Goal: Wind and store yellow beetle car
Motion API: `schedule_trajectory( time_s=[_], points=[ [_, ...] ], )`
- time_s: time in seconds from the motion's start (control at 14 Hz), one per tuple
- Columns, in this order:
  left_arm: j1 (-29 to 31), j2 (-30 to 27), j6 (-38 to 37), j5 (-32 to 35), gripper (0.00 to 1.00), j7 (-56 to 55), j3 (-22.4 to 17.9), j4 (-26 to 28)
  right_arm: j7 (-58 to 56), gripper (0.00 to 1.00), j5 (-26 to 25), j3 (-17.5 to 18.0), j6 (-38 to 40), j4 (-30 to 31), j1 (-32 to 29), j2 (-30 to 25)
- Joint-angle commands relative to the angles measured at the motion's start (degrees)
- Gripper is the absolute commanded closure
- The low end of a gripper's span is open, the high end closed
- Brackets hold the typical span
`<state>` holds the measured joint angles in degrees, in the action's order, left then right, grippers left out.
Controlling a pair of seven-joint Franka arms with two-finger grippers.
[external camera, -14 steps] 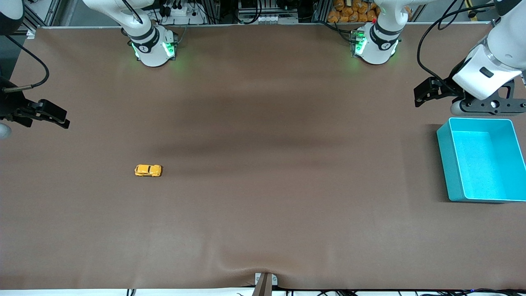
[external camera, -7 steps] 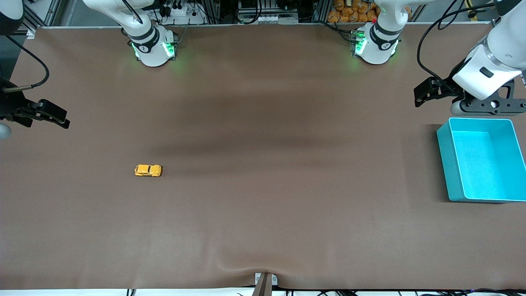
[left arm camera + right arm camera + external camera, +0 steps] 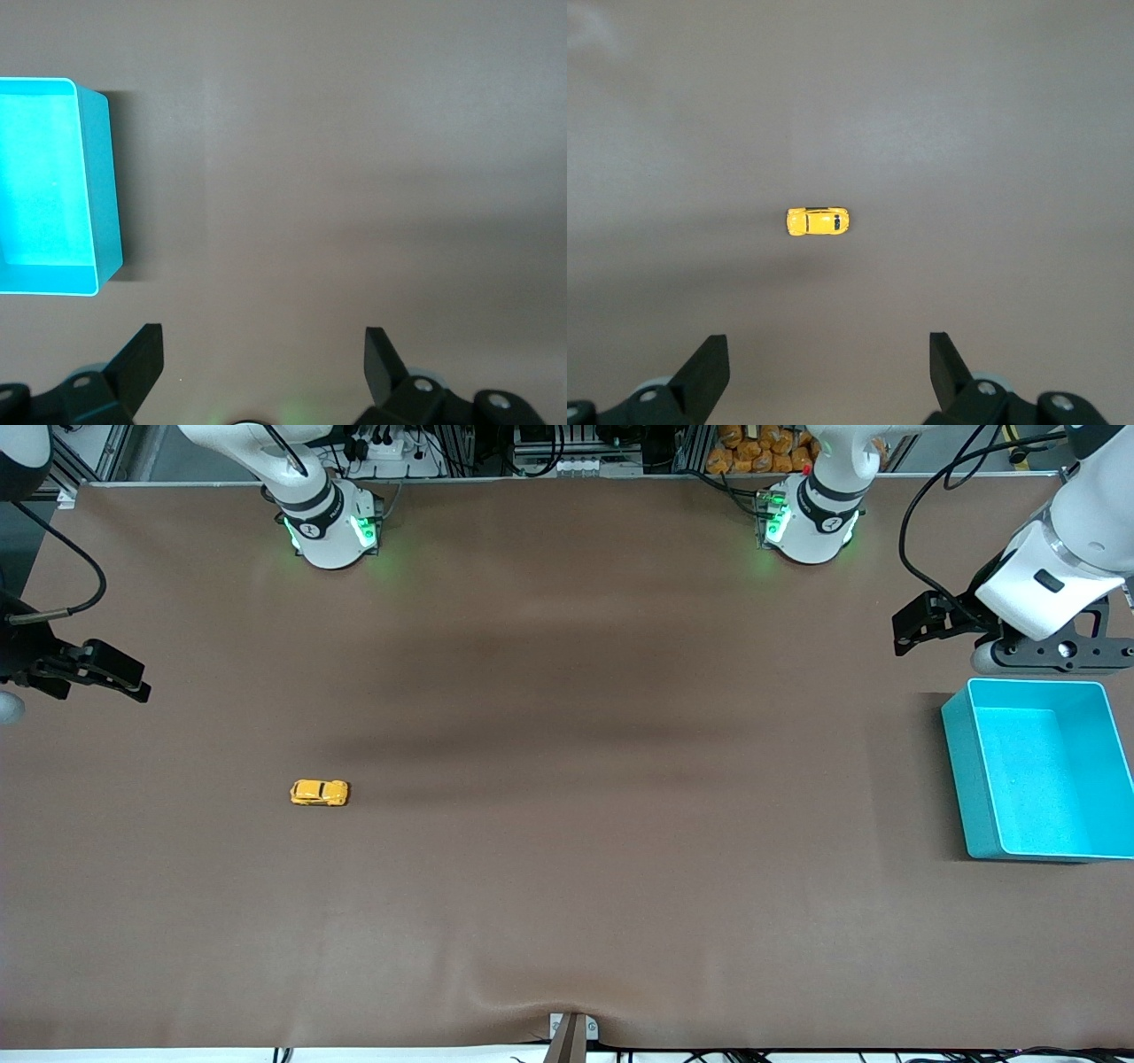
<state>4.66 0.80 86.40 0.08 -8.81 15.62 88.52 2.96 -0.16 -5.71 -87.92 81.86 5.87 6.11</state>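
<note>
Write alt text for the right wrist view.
A tiny yellow car sits alone on the brown table, on its wheels, untouched. The right gripper hangs over the table short of the car, its fingers wide open and holding nothing.

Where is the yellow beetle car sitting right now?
The small orange-yellow beetle-shaped toy car rests alone on the brown table mat toward the right arm's end, well apart from the teal plastic bin, untouched by either pincer.

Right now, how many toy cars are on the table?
1. The yellow beetle car sits alone on the brown table, toward the right arm's end, outside the teal bin at the left arm's end. The bin looks empty.
</note>
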Motion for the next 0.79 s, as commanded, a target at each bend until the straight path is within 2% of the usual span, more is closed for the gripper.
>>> schedule_trajectory(
  time_s=[0.0,0.72],
  points=[
    [0.3,-0.4,0.2,1.4,0.00,-0.4,0.5,0.0,0.3,0.00,0.9,-0.4,-0.1,-0.4,0.6,0.4],
    [0.3,-0.4,0.2,1.4,0.00,-0.4,0.5,0.0,0.0,0.00,2.6,-0.4,-1.1,1.4,1.0,0.7]
  ],
)
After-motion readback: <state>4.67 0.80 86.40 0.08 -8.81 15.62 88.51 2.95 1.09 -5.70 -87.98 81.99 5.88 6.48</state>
